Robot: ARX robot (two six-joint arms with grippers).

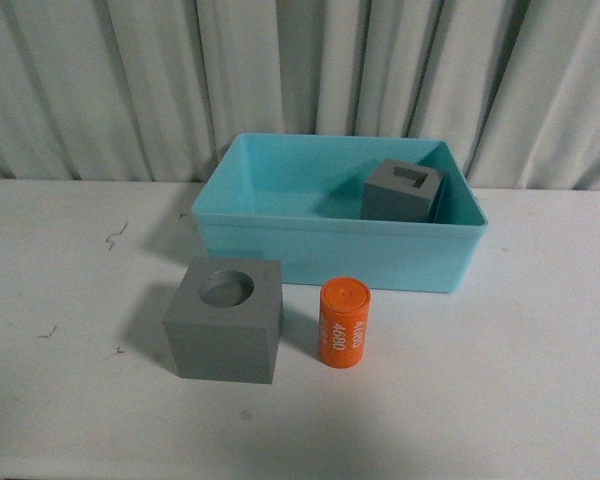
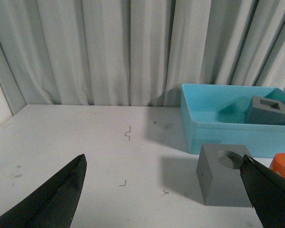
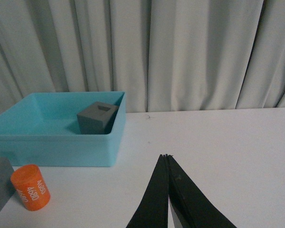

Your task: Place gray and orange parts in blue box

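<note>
**Jaws: left spread wide, right pressed together; three parts and one bin**

Left gripper (image 2: 164, 159): two black, smooth, tapering blades, far apart, holding nothing. Right gripper (image 3: 166, 156): the same black blades, tips meeting, nothing between them.

1. Round-hole cube (image 1: 223, 320): matte gray block with crisp edges and a shallow circular recess in its top. It stands on the table ahead of the left jaws, with one corner hidden behind a blade tip.
2. Orange cylinder (image 1: 342, 323): short, glossy and upright, with white lettering down its side. It stands just beside item 1, apart from it, ahead of the right jaws and off to one side.
3. Rectangular-hole cube (image 1: 402, 192): matte gray with an angular opening on top. It sits inside the bin, near a far corner, beyond both pairs of jaws.
4. Blue box (image 1: 380, 262): turquoise smooth plastic, rectangular, rimmed and open-topped. It stands just behind items 1 and 2.

Surroundings: white table (image 1: 540, 380) with a few small dark scraps; pale pleated curtain (image 1: 300, 70) behind.
</note>
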